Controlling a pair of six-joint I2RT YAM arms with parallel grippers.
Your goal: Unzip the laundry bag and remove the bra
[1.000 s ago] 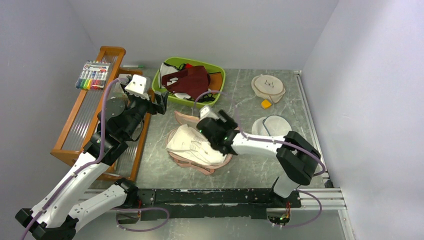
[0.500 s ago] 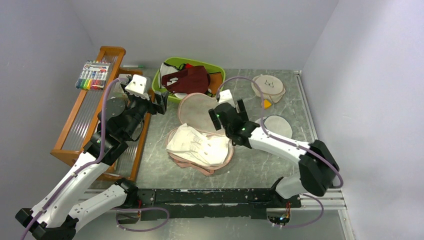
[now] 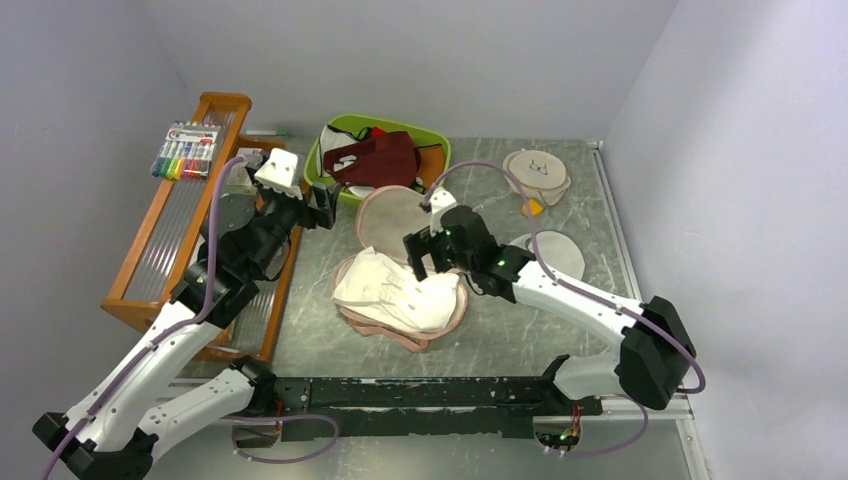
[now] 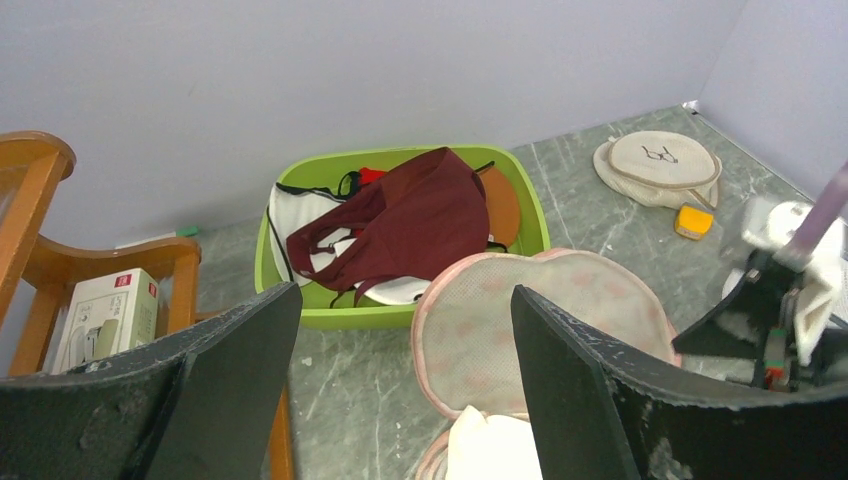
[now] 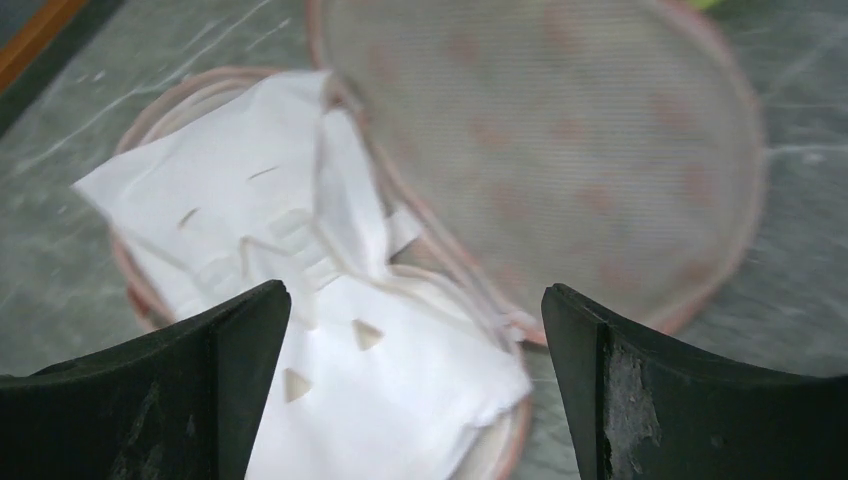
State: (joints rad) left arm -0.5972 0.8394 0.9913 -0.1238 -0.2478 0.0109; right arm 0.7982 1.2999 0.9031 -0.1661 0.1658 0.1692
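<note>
The laundry bag [image 3: 392,215] lies open at mid-table, its pale pink lid [image 4: 560,310] flipped back toward the green bin. The lid also shows in the right wrist view [image 5: 580,130]. The white bra [image 3: 395,290] lies spread in the lower half of the bag [image 5: 330,340]. My right gripper [image 3: 425,255] is open and empty, hovering just above the bra's far right part. My left gripper [image 3: 322,205] is open and empty, raised at the left beside the wooden rack, apart from the bag. A corner of the bra shows between its fingers [image 4: 490,450].
A green bin [image 3: 428,150] with a maroon garment [image 3: 375,160] stands at the back. A wooden rack [image 3: 160,230] with a marker pack [image 3: 185,150] is at the left. A round cream pouch [image 3: 537,172], a small orange block [image 3: 532,207] and a white mesh bag [image 3: 555,250] lie at the right.
The bag's lid has been flipped open toward the bin. My right gripper let it go and rose over the bra. The left arm has hardly moved.
</note>
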